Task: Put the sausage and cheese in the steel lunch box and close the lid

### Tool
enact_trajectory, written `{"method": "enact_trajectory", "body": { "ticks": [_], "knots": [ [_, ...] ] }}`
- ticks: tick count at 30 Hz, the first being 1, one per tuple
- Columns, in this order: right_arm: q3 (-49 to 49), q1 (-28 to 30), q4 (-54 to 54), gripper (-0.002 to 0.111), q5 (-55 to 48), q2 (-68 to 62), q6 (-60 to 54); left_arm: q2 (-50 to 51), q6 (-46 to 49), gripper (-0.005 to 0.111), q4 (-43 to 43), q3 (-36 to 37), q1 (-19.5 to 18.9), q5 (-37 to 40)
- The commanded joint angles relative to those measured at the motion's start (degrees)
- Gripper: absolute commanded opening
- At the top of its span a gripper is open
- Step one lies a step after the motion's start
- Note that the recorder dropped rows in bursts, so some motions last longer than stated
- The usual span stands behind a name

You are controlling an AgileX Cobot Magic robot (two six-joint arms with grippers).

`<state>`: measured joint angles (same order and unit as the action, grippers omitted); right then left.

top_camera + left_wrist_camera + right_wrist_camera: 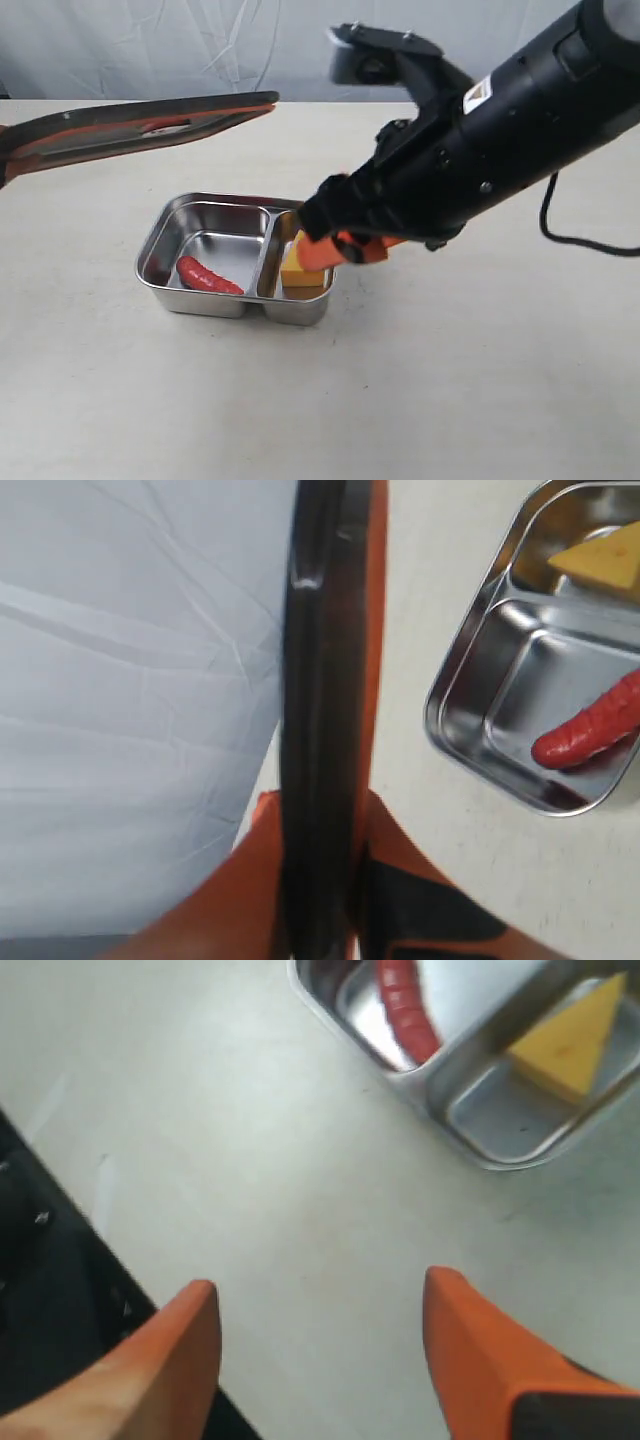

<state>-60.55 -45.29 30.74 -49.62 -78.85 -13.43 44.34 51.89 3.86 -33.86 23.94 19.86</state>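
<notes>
Pale tabletop [480, 380] carries your steel lunch box [200, 300], well in from its far edge. You have the sausage [207, 276] in the larger compartment and the cheese [300, 275] in the smaller. Your left gripper [320, 880] is clamped on the lid [140, 125], held aloft; your right gripper [322, 1295] hangs spread apart, empty.

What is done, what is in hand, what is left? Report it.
Done: sausage lies in the larger compartment of the box, cheese in the smaller. In hand: left tool grips the lid in the air, off the box; right tool is open and empty. Left: set the lid on the box and close it.
</notes>
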Motion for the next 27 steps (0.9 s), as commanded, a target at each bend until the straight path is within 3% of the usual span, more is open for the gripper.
{"method": "enact_trajectory", "body": {
  "ticks": [1, 4, 7, 12, 16, 21, 27],
  "knots": [
    [-0.3, 9.36, 2.57, 0.058, 2.69, 0.45, -0.02, -7.35, -6.09, 0.0, 7.42, 2.84, 0.27, 1.3],
    [-0.3, 15.0, 11.36, 0.056, 2.03, -0.58, -6.88, -12.71, -6.09, 0.0, 7.14, 4.98, 0.27, 1.32],
    [-0.3, 19.9, 26.27, 0.045, -2.16, -3.34, -17.17, -17.95, -5.74, 0.0, 3.63, 7.24, 0.27, 1.65],
    [-0.3, 25.91, 45.44, 0.028, -20.35, -11.33, -33.62, -25.84, 5.79, 0.0, -5.63, 9.73, 0.27, 7.35],
    [-0.3, 27.27, 47.94, 0.031, -20.35, -17.88, -35.61, -31.84, 16.27, 0.0, -12.12, 11.14, 0.27, 15.03],
    [-0.3, 26.81, 48.46, 0.041, -20.35, -21.58, -33.57, -35.01, 20.69, 0.0, -12.54, 12.64, 0.27, 15.79],
    [-0.3, 24.25, 51.19, 0.046, -20.35, -22.0, -28.03, -34.9, 33.7, 0.0, -10.97, 14.21, 0.27, 13.78]
  ]
}}
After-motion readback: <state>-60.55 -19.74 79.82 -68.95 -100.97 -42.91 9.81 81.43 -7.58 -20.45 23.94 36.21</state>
